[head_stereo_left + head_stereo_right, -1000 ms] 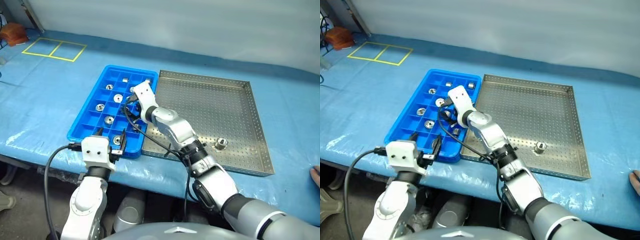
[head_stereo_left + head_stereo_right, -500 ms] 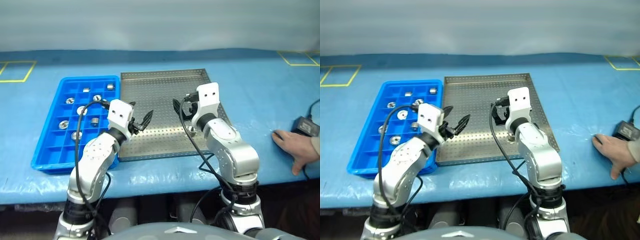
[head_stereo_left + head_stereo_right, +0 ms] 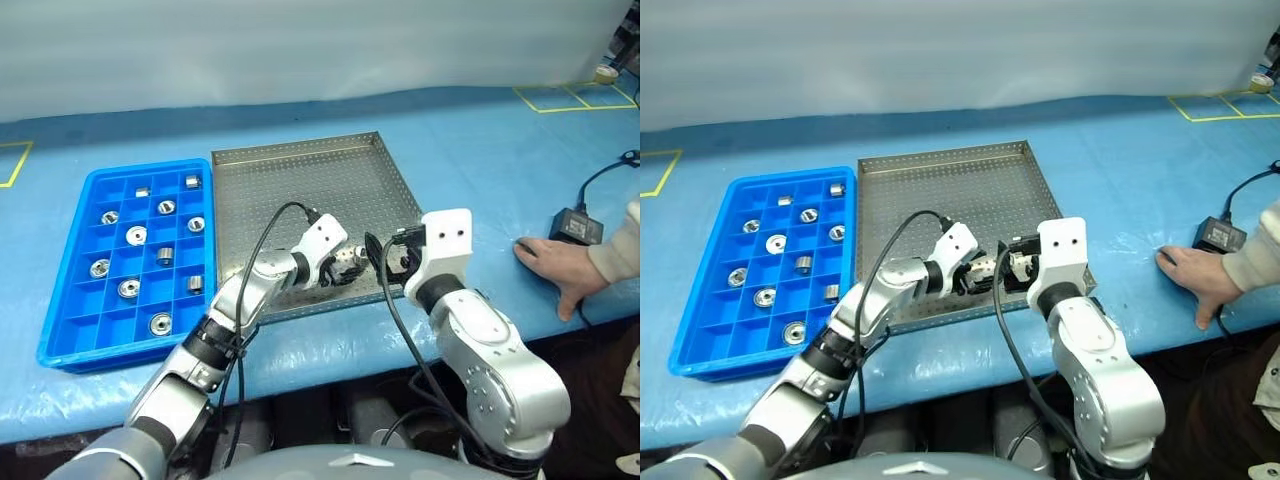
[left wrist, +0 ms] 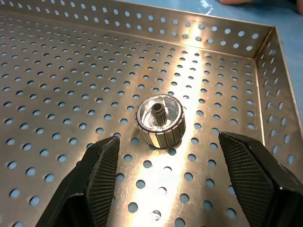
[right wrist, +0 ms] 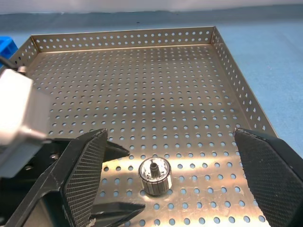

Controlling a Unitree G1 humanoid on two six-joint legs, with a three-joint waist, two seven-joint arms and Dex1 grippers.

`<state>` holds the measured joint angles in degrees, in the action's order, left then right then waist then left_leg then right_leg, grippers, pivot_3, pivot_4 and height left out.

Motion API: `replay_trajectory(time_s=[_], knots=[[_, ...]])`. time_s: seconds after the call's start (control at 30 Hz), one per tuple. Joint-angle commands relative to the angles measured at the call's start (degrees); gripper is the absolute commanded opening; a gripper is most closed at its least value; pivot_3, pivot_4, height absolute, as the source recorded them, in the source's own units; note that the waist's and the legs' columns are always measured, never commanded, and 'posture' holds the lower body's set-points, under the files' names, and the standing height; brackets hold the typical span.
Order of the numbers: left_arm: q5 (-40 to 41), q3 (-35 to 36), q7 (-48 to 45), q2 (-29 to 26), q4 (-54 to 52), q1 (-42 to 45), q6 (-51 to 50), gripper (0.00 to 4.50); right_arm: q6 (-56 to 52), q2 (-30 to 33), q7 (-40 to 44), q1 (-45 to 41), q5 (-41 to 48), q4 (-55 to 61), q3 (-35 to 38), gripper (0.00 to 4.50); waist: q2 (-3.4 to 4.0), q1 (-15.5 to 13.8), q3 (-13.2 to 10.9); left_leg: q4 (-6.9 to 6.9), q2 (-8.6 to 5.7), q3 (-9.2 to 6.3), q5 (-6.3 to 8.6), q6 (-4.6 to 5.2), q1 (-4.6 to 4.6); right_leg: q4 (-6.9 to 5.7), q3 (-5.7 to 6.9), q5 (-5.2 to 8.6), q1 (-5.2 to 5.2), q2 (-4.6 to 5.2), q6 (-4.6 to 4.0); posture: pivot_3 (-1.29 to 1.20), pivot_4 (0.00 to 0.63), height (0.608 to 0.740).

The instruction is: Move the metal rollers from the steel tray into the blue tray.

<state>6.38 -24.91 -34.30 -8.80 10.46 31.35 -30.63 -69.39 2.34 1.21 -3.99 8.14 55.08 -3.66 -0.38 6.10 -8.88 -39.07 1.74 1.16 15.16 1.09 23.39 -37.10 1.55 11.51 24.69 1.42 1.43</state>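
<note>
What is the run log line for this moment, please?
left gripper: open, at last roller | steel tray | right gripper: open, empty

The steel tray (image 3: pixel 300 185), silver-grey with a perforated floor and a low rim, lies to the right of the blue tray (image 3: pixel 60 300), their long sides just beside each other. One of the metal rollers (image 4: pixel 159 121) stands upright toward the steel tray's near side, a little right of centre, shiny, ribbed round its side, with a central hole. The blue tray's square compartments hold eleven more rollers (image 3: pixel 136 236), one to a compartment.
</note>
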Motion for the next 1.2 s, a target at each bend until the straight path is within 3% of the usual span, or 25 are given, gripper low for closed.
replay_trajectory(time_s=[0.03,0.27,0.47,0.7,0.83,0.97,1.1,1.2], knots=[[-2.1,-0.3,-0.2,2.9,6.2,3.3,5.2,3.65,-0.9,0.8,0.5,1.6,1.2,3.9,-1.3,4.48,0.0,0.6,0.0,0.0,0.0,0.01,0.0,0.01,0.0,0.01,-0.01,0.0,0.0,0.0,0.01,-0.29,0.15,0.74],[-5.8,-0.1,0.5,6.7,17.0,7.6,8.6,3.65,-0.8,1.1,-0.7,3.9,1.1,3.4,-3.2,4.48,-0.01,2.7,0.0,0.0,-0.04,0.1,0.04,0.1,0.0,0.06,-0.13,-0.06,0.0,0.03,0.11,-0.31,0.15,0.74],[-7.5,0.2,-0.9,5.8,18.1,7.5,7.6,1.77,-1.9,2.1,-0.3,5.3,1.7,3.0,-4.7,4.5,-0.02,4.3,0.0,0.0,-0.04,0.11,0.05,0.11,-0.01,0.07,-0.21,-0.07,-0.01,0.03,0.15,-0.31,0.15,0.74],[-6.4,4.0,-0.6,4.8,13.4,5.4,6.4,1.72,-3.0,4.4,0.8,7.5,2.2,0.8,-5.7,4.5,-0.03,4.7,0.0,0.01,-0.03,0.19,0.05,0.12,-0.1,0.06,-0.43,-0.08,-0.03,0.03,0.18,-0.25,0.15,0.74],[-2.8,10.5,1.8,4.8,5.3,3.4,4.7,1.72,-3.2,5.1,1.7,6.5,2.6,-0.9,-6.7,4.5,-0.05,4.4,0.0,0.02,0.0,0.29,0.05,0.12,-0.17,0.0,-0.56,-0.1,-0.02,0.01,0.21,-0.19,0.15,0.74],[1.4,19.3,8.0,5.0,-9.8,0.6,1.3,1.72,-2.9,5.2,3.0,3.6,3.4,-3.1,-7.0,4.5,-0.13,3.4,-0.1,0.01,0.1,0.35,0.04,0.14,-0.18,-0.04,-0.65,-0.13,-0.01,0.02,0.26,-0.12,0.15,0.74],[5.1,26.4,14.7,6.0,-26.1,-4.4,-3.3,1.72,-2.4,5.6,4.8,0.2,4.6,-5.8,-7.5,4.5,-0.12,0.8,0.0,0.06,0.31,0.52,0.08,0.2,-0.26,0.0,-0.78,-0.15,-0.02,-0.01,0.29,-0.06,0.15,0.74],[3.6,29.5,20.5,5.8,-35.7,-10.6,-5.0,1.72,-1.6,6.0,6.4,-2.8,5.4,-8.8,-8.9,4.5,-0.15,-1.6,-0.1,0.11,0.31,0.62,0.1,0.24,-0.31,0.04,-0.81,-0.15,-0.03,-0.03,0.29,0.05,0.15,0.74]])
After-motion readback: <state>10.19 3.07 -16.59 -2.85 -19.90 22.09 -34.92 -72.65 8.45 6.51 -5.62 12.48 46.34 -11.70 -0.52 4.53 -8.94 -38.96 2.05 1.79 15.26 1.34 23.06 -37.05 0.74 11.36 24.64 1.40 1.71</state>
